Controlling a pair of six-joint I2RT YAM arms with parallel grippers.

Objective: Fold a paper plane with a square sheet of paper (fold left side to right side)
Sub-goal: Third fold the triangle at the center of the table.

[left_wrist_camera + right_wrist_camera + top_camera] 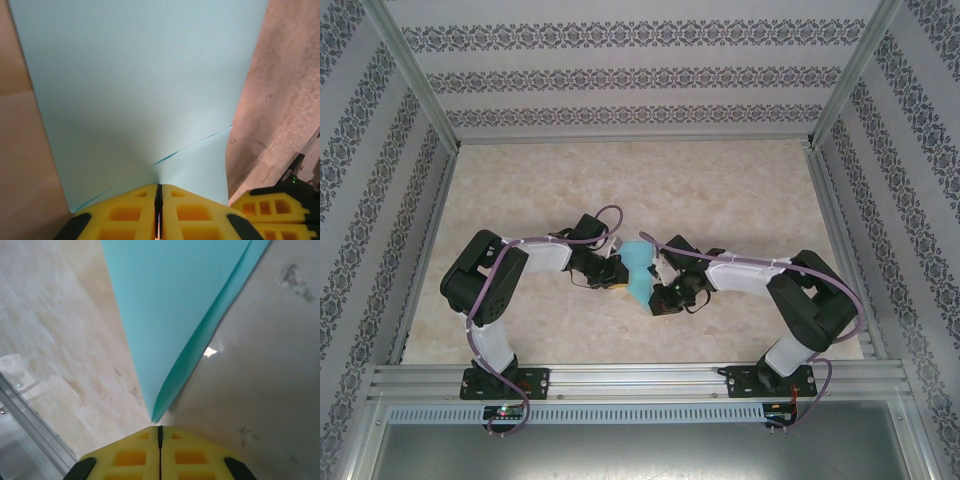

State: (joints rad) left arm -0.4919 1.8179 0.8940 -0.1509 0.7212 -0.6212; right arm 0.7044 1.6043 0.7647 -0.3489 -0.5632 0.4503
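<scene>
Turquoise-blue and matte, the sheet of paper (638, 268) is sitting at the middle of the table (720, 180), caught between the two tools where the arms are meeting. From overhead it is showing as a narrow strip, wider at its far end and tapering toward the near end, with both arms crowding its long edges and covering part of them.

The left tool (616, 280) is reaching in from the left. In its wrist view the sheet (140, 90) is spreading away from the tool (158, 187), whose yellow fingers (125, 215) are pressed tight together and pressing on top of the sheet. A thin edge of a second layer is slanting up from the fingertips toward the right, and the paper's far end is running off the top of the picture.

The right tool (656, 298) is coming in from the right. Its wrist camera is showing the sheet (170, 305) as two layers narrowing to a point just at the closed fingertips of the tool (160, 428). It is sitting just short of that corner, not holding it. A shadow is lying on the table (60, 315) under the raised layers.

Low in the corner of the left wrist view, the right tool's yellow fingers (270, 210) are peeking in, cut off by the frame.

Around all this, aluminium rails (640, 378) and patterned walls (620, 70) are boxing in the marbled table.
</scene>
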